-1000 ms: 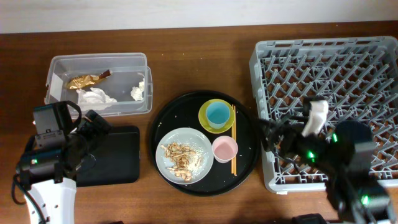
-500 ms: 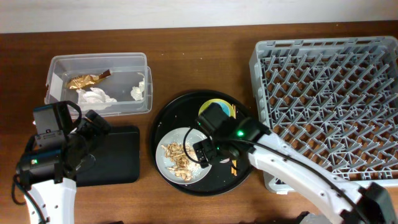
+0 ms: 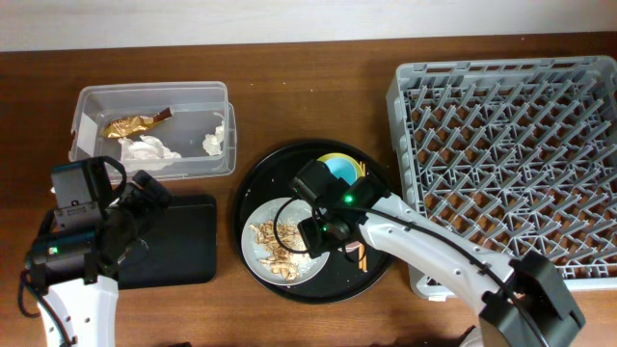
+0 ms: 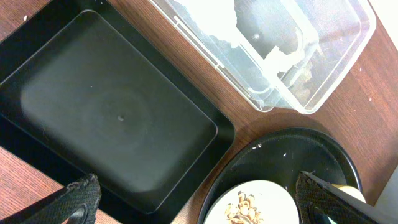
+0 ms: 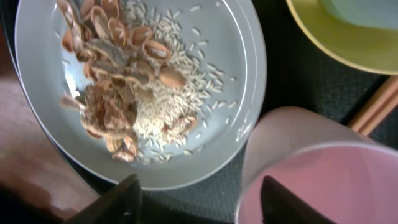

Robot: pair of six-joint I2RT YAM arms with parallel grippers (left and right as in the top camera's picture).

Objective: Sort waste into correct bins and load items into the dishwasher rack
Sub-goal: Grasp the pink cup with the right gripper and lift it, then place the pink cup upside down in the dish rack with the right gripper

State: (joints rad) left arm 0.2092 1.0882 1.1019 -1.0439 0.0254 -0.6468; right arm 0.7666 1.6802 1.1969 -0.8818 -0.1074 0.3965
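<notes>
My right gripper is open low over the round black tray. One finger is over the inside of the pale pink cup, the other outside its wall by the rim of the grey plate. The plate holds tan food scraps and rice. The arm hides the cup in the overhead view, where the gripper shows. The light blue cup sits in the yellow bowl, next to the chopsticks. My left gripper is open and empty above the shallow black tray.
The clear tub at the back left holds the gold wrapper and white tissues. The grey dishwasher rack fills the right side and holds nothing. The round black tray lies between the tub and the rack.
My right arm swung from over the rack leftward to the round tray and came down at the pink cup and plate. The left arm has not moved.
</notes>
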